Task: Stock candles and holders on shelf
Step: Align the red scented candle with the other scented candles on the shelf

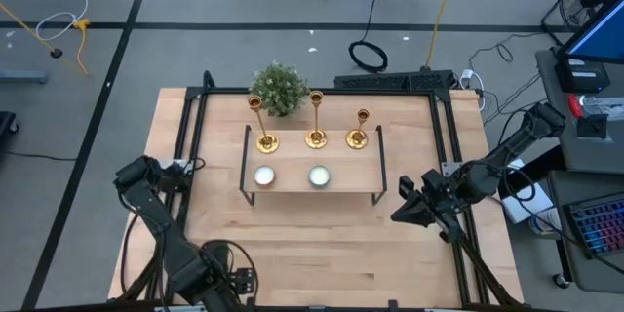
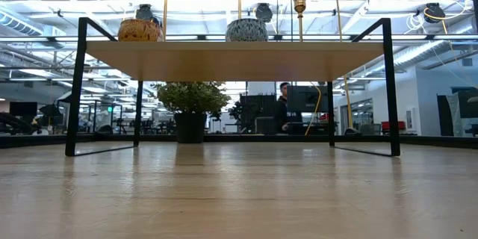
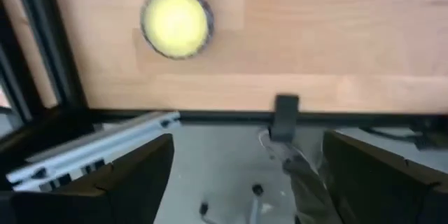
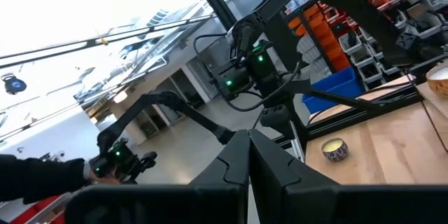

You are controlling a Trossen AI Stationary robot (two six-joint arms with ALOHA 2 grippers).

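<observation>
Table (image 1: 322, 253): you're looking at a light wood top in a black frame, one arm at each side edge.
Shelf (image 1: 292, 146): sits mid-table toward the far side; the low view shows its black legs and underside only.
Plant (image 1: 279, 88): green bush just behind the shelf; in the low view it stands in a dark pot beyond the legs.
Holders (image 1: 315, 138): three gold candlesticks in a row along the shelf's back edge; the low view shows only their stems and one cup.
Candles on shelf (image 1: 264, 175): white one front left, greenish one beside it at (image 1: 319, 176); both well apart from either gripper.
Third candle (image 3: 176, 22): yellowish, lying on the tabletop near the left edge, close to the left gripper but apart from it. Your left wrist view shows it plainly, as does the right wrist view; in the high view you cannot make it out.
Left gripper (image 3: 245, 175): at the table's near edge, left of the middle, pointing down over the frame rail; fingers spread wide, nothing between them.
Right gripper (image 1: 405, 210): waits at the right edge, aimed inward across the table; its wrist view shows the fingers pressed together, holding nothing.
Person (image 2: 284, 108): in the room well behind the table, in the low view; a dark-sleeved arm and hand also show at the left of the right wrist view.
</observation>
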